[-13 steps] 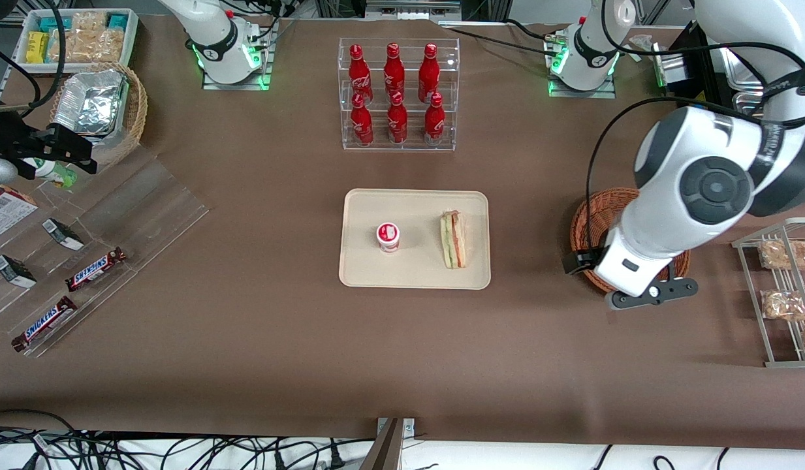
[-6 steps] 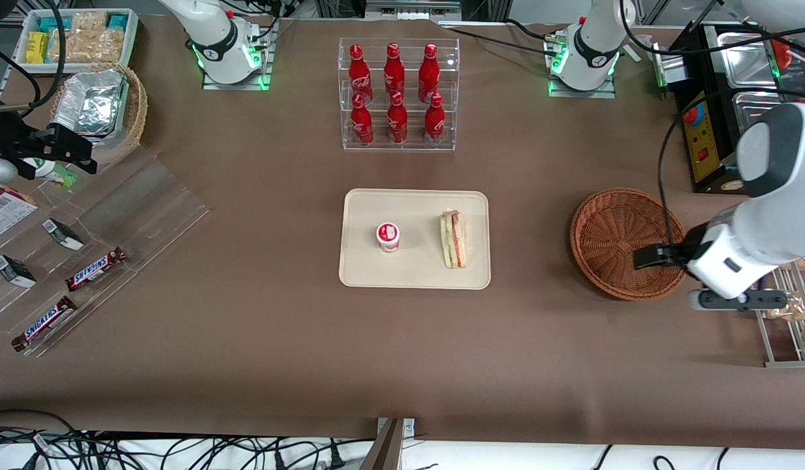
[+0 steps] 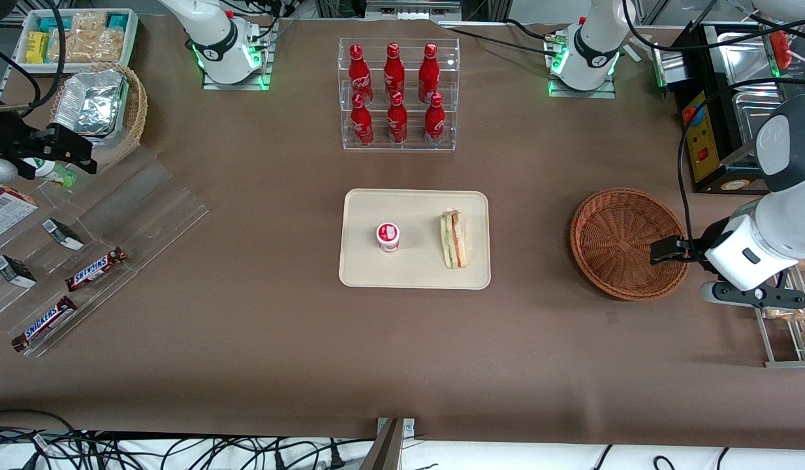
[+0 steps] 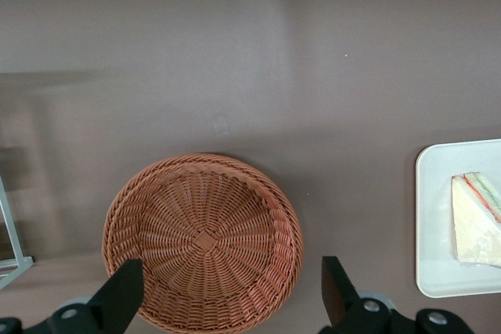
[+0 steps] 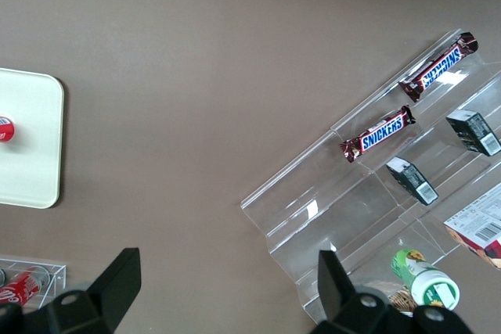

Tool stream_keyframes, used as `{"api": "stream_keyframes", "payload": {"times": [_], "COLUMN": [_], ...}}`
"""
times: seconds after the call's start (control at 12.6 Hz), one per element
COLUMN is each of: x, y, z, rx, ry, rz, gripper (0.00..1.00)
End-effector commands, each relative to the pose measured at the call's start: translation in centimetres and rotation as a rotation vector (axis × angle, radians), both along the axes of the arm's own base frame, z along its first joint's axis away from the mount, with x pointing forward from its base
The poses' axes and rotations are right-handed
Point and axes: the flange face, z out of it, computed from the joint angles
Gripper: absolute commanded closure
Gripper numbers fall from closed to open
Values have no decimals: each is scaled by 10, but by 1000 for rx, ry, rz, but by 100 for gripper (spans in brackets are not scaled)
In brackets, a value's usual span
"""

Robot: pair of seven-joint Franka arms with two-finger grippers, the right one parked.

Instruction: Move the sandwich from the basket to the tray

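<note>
The working arm is bent low over the counter (image 3: pixel 546 339) at its own end, with the claw (image 3: pixel 663 251) held above the basket (image 3: pixel 621 243), at the rim toward the working arm's end. In the wrist view the claw's fingers (image 4: pixel 119 296) are seen spread wide apart, with nothing between them, and the basket (image 4: pixel 203 240) is seen bare inside. Compared with half a second ago, the claw has been drawn a little away from the basket's middle toward that rim, and the wrist has been raised slightly; a second ago the arm covered much of the basket. The sandwich (image 3: pixel 454 239) is found lying flat on the tray (image 3: pixel 415 202), well apart from the basket toward the parked arm's end, on the half of the tray nearer the basket. A small red-lidded cup (image 3: pixel 388 236) stands on the tray beside the sandwich. A clear rack of red bottles (image 3: pixel 397 94) stands farther from the front camera than the tray. A wire rack of bagged snacks (image 3: pixel 789 294) is placed just beside the basket, partly covered by the arm.
</note>
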Motion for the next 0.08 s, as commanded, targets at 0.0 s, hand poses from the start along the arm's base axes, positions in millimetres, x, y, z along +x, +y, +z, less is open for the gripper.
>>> {"api": "stream_keyframes", "payload": {"times": [0.0], "x": [-1], "y": [-4], "z": [1], "rx": [4], "ry": [3], "rz": [-26], "gripper": [0]}}
